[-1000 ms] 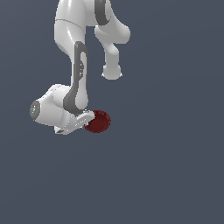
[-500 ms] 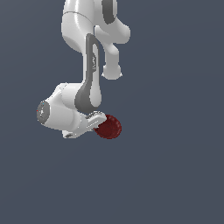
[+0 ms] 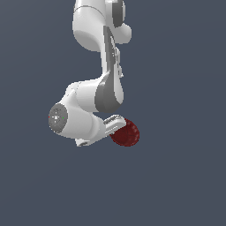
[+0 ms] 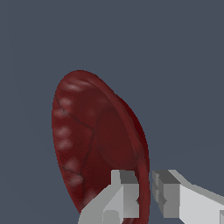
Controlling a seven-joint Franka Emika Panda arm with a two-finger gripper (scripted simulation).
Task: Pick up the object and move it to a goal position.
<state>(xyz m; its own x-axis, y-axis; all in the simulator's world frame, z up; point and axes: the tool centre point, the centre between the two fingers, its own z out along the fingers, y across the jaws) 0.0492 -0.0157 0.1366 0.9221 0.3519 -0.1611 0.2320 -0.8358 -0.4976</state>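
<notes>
Object (image 3: pixel 125 133): dark red, faintly speckled, with pale mottled patches and thin dark lines in the wrist view (image 4: pixel 94 140). End effector (image 3: pixel 115 125): white, with grey finger pads (image 4: pixel 165 192). Arm (image 3: pixel 95 31): white shell, grey joint bands. Background: uniform slate blue-grey.

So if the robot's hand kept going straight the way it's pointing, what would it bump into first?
The dark red dish. The hand points right at it, and its fingers already sit at the dish's edge. Beyond the dish only plain grey background shows, though depth is hard to judge.
</notes>
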